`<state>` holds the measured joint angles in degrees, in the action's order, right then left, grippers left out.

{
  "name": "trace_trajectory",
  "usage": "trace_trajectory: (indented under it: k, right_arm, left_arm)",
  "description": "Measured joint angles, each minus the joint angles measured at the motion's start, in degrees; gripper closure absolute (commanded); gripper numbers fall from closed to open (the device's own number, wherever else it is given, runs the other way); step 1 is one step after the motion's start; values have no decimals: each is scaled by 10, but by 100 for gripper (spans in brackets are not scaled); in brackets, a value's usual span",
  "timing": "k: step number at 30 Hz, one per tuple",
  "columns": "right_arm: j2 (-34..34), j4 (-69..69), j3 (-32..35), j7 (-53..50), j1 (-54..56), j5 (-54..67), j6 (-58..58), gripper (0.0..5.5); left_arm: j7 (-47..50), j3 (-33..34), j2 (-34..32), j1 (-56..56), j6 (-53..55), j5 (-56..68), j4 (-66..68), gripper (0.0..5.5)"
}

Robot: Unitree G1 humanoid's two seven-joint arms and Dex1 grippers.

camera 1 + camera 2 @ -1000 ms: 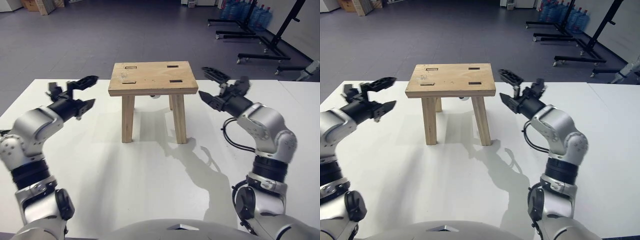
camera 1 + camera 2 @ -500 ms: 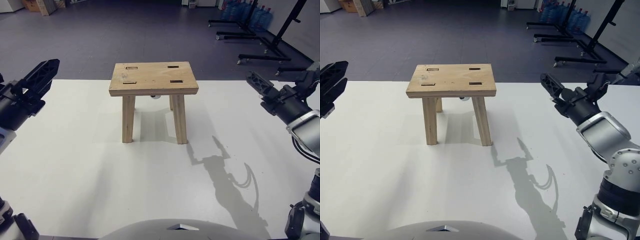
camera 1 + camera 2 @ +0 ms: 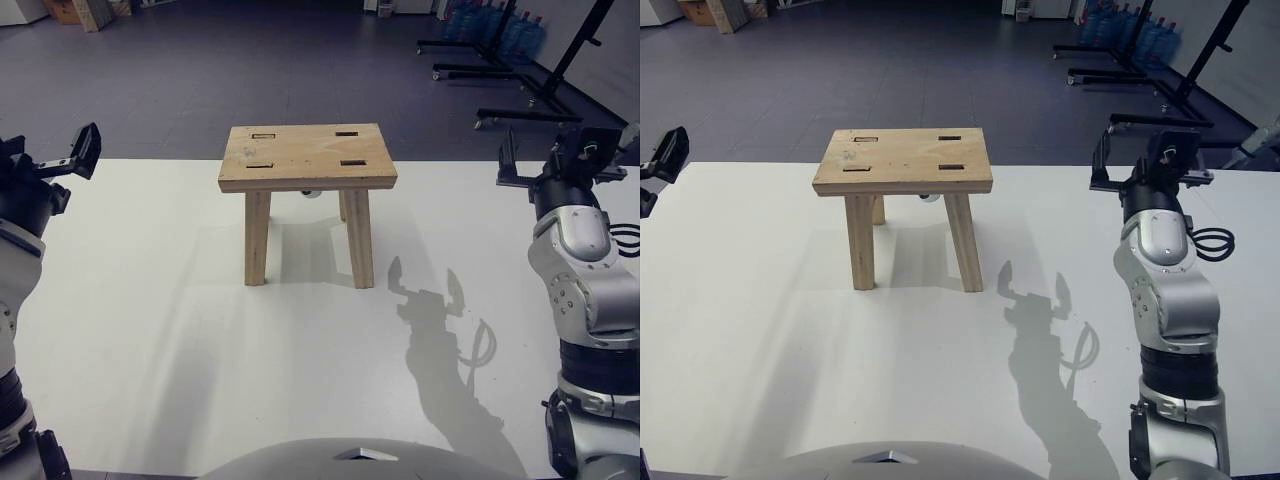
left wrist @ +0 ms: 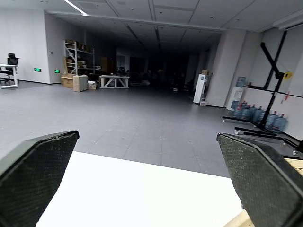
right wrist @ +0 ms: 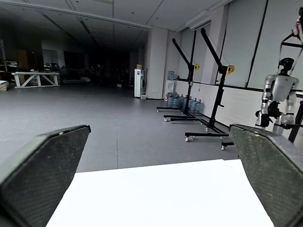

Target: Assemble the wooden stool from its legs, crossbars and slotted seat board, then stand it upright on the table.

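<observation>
The assembled stool (image 3: 307, 170) stood upright on the table (image 3: 200, 380). The left gripper (image 3: 45, 155) hung to the stool's left and the right gripper (image 3: 555, 160) to its right, both well apart from it, fingers spread and empty. Judged risk: an arm sweeping inward could strike the seat board (image 3: 300, 150) and tip the unheld stool.

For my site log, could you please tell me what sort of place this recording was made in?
Probably a robotics lab in a large hall: black wheeled stands, blue water bottles on the grey floor, and another humanoid robot by the wall.
</observation>
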<state>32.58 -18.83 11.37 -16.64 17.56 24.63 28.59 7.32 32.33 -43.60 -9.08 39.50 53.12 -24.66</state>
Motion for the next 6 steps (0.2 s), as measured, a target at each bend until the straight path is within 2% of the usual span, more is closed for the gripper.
trace_trajectory:
  k: [6]
  right_arm:
    - [-30,0,15,28,0,-33,0,10]
  left_arm:
    - [-16,0,17,-7,1,-10,0,15]
